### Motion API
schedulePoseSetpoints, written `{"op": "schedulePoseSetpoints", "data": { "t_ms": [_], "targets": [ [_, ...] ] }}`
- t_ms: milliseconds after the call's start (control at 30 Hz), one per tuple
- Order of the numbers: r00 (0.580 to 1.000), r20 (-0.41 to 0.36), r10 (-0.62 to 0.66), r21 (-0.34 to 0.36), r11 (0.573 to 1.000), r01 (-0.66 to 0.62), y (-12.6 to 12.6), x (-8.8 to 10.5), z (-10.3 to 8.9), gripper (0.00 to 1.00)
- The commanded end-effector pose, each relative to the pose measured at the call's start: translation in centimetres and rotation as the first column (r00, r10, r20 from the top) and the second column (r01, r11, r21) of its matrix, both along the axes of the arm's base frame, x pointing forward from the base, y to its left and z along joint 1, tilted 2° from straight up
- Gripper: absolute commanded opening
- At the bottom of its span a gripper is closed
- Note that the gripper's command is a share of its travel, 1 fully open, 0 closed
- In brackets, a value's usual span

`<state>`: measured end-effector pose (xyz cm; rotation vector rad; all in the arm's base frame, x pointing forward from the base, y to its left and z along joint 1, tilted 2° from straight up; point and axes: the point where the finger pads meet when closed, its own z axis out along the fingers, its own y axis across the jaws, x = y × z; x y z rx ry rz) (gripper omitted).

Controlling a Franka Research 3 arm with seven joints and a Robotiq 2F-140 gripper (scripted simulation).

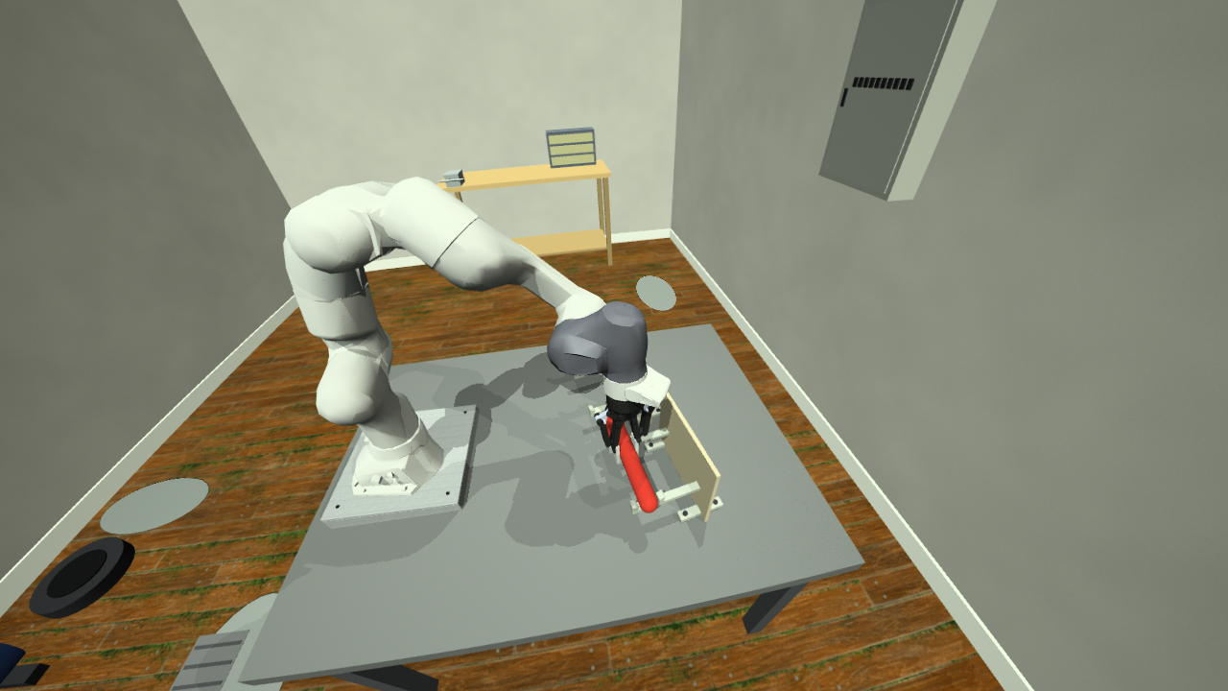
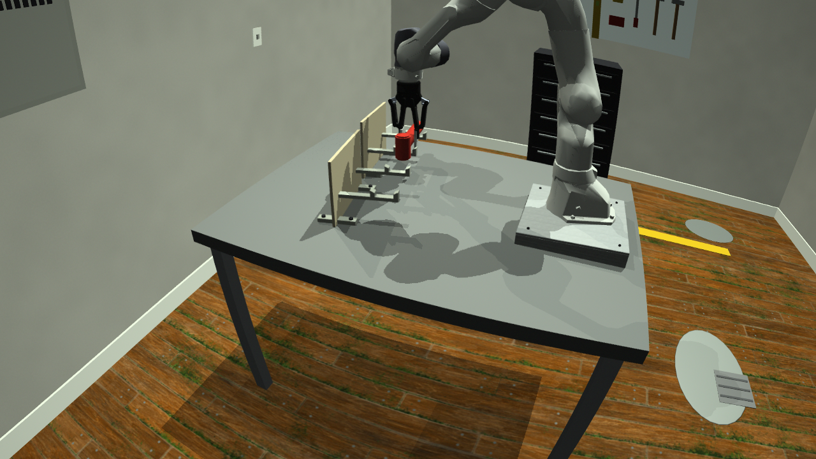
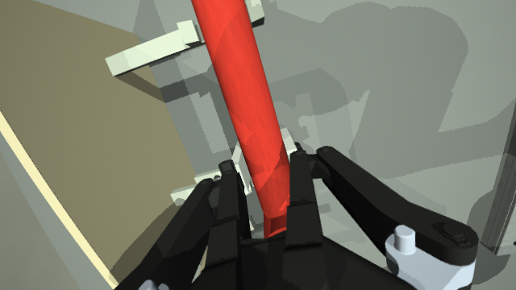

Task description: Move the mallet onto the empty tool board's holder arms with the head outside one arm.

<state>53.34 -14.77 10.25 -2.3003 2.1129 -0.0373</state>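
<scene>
Wrist view: the end effector (image 3: 262,177) is clamped on the red mallet (image 3: 242,93), one black finger (image 3: 227,189) on either side of the handle. The handle runs up and away from the fingers past a pale holder arm (image 3: 149,54) that juts from the tan tool board (image 3: 76,117); it hides part of that arm, and contact between the two cannot be judged from this angle. A second pale holder arm (image 3: 183,195) shows just left of the fingers, close beside the gripped stretch of handle.

Top view: the white robot arm (image 1: 412,231) reaches from its base plate (image 1: 459,429) across the grey worktop (image 1: 515,583) and points the end effector (image 1: 625,422) downward beside the upright tool board (image 1: 691,460). The mallet (image 1: 637,477) is gripped near one end, and its handle extends along the front of the board toward the near holder arm (image 1: 678,491), its rounded tip at that arm.

Exterior view: two tan boards stand in a row near the worktop's (image 2: 399,296) left edge, the nearer tool board (image 2: 342,176) with bare arms and the farther tool board (image 2: 373,128) beyond it. The end effector (image 2: 408,128) hangs vertically in front of the farther board, and the mallet (image 2: 403,145) appears end-on below the fingers, at about the height of that board's arms. The mallet's head cannot be made out clearly.
</scene>
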Motion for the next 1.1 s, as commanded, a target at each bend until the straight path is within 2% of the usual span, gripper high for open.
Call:
{"op": "schedulePoseSetpoints", "data": {
  "t_ms": [0, 400, 800, 1067],
  "targets": [
    [1.0, 0.009, 0.004, 0.001, 1.0, -0.004, 0.0, 0.3, 0.2, 0.0],
    [1.0, 0.009, 0.004, 0.001, 1.0, -0.004, 0.0, 0.3, 0.2, 0.0],
    [1.0, 0.009, 0.004, 0.0, 1.0, -0.004, 0.0, 0.3, -1.1, 0.0],
    [1.0, 0.009, 0.004, 0.0, 1.0, -0.004, 0.0, 0.3, -1.2, 0.0]
  ]
}}
